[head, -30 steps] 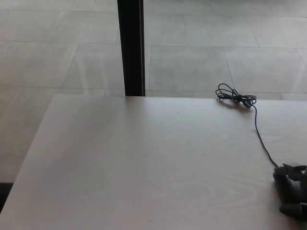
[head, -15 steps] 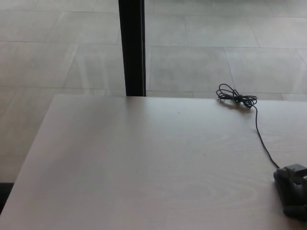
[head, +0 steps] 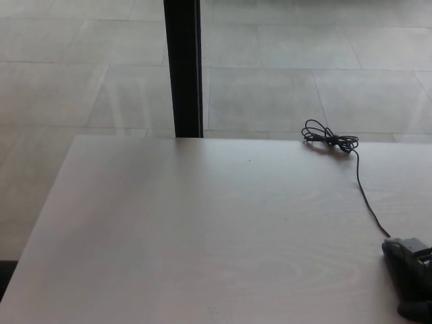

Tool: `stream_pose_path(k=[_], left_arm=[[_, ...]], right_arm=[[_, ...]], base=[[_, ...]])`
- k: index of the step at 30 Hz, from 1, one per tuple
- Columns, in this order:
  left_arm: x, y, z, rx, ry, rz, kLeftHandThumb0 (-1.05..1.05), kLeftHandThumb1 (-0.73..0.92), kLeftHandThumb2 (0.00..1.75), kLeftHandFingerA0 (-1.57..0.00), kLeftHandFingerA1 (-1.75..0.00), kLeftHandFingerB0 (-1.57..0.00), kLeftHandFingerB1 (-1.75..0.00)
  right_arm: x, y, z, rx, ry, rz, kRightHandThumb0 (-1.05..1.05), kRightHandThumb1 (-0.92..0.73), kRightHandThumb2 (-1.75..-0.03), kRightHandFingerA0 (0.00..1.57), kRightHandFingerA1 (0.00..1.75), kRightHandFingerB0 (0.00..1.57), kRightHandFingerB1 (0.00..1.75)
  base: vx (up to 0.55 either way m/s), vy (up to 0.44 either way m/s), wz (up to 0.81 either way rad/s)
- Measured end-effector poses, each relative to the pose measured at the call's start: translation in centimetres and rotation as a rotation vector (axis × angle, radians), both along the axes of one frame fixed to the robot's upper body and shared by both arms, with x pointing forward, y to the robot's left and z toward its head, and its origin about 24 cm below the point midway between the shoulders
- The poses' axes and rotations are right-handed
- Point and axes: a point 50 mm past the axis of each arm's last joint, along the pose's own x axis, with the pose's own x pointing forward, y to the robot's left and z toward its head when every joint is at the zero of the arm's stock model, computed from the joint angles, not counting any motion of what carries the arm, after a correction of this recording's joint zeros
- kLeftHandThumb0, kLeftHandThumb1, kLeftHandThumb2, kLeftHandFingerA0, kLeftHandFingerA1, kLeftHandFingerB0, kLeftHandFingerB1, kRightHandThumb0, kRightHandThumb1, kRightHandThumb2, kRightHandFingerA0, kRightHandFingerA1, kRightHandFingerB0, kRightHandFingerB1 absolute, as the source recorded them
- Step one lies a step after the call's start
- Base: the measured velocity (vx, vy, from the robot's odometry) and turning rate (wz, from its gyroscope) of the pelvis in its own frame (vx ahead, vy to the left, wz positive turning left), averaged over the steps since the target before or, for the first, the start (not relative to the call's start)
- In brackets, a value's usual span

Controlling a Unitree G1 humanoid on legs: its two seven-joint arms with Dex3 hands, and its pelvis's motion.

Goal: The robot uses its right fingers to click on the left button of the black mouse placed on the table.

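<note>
Right hand [head: 413, 277] seen at lower right desk [head: 202, 236] edge, merged with black mouse [head: 399, 253]; finger spread could not be told. Left hand not shown. Cable [head: 364, 192] led to coiled end. Risk judged: wrong button pressed, because target was poorly seen.

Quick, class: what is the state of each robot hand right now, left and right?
Left hand: not in view.
Right hand: at the table's right edge, over the black mouse; open or shut cannot be told.
</note>
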Motion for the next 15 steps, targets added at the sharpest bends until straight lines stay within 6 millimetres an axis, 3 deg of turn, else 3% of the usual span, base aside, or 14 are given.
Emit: stream_pose_path(k=[1, 4, 5, 6, 9, 11, 12, 13, 15], left_arm=[[0.0, 0.0, 0.0, 0.0, -0.001, 0.001, -0.93, 0.92, 0.89, -0.75, -0.55, -0.55, -0.48], [0.0, 0.0, 0.0, -0.001, -0.001, 0.002, -0.95, 0.88, 0.94, -0.7, -0.53, -0.54, -0.5], [0.0, 0.0, 0.0, -0.001, -0.002, 0.003, -0.93, 0.92, 0.9, -0.73, -0.54, -0.54, -0.48], [0.0, 0.0, 0.0, -0.001, -0.003, 0.003, -0.92, 0.92, 0.9, -0.74, -0.54, -0.56, -0.48], [0.0, 0.0, 0.0, -0.001, -0.005, 0.004, -0.91, 0.92, 0.91, -0.69, -0.53, -0.53, -0.49], [0.1, 0.0, 0.0, -0.001, -0.007, 0.004, -0.9, 0.92, 0.91, -0.73, -0.56, -0.54, -0.49], [0.1, 0.0, 0.0, -0.001, -0.007, 0.004, -0.94, 0.88, 0.96, -0.73, -0.57, -0.54, -0.52], [0.1, 0.0, 0.0, -0.001, -0.008, 0.004, -0.95, 0.88, 0.96, -0.74, -0.57, -0.55, -0.52], [0.1, 0.0, 0.1, -0.001, -0.011, 0.005, -0.95, 0.88, 0.96, -0.74, -0.57, -0.55, -0.52]], right_arm=[[-0.1, -0.1, -0.1, -0.002, -0.002, -0.001, -0.78, -0.91, -0.67, 0.49, 0.57, 0.44, 0.38], [-0.2, -0.4, -0.2, -0.005, -0.009, -0.007, -0.79, -0.91, -0.68, 0.48, 0.55, 0.44, 0.37], [-0.3, -0.5, -0.3, -0.004, -0.012, -0.01, -0.76, -0.71, -1.09, 0.6, 0.82, 0.39, 0.53], [-0.4, -0.6, -0.4, -0.003, -0.013, -0.011, -0.79, -0.91, -0.69, 0.52, 0.72, 0.43, 0.37], [-0.6, -0.8, -0.5, -0.003, -0.018, -0.013, -0.8, -0.9, -0.67, 0.45, 0.55, 0.43, 0.38], [-0.7, -1.0, -0.7, -0.002, -0.022, -0.013, -0.79, -0.91, -0.67, 0.44, 0.56, 0.42, 0.38], [-0.8, -1.1, -0.8, 0.0, -0.024, -0.013, -0.81, -0.71, -1.05, 0.4, 0.61, 0.38, 0.51], [-0.8, -1.1, -0.8, 0.001, -0.026, -0.012, -0.79, -0.89, -0.67, 0.45, 0.57, 0.44, 0.39], [-0.9, -1.1, -0.8, 0.004, -0.029, -0.01, -0.79, -0.89, -0.67, 0.45, 0.57, 0.44, 0.39]], base=[[0.0, 0.0, 0.0], [0.0, 0.0, 0.0], [0.0, 0.0, 0.0], [0.0, 0.0, 0.0], [0.0, 0.0, 0.0], [0.0, 0.0, 0.0], [0.0, 0.0, 0.0], [0.0, 0.0, 0.0], [0.0, 0.0, 0.0]])
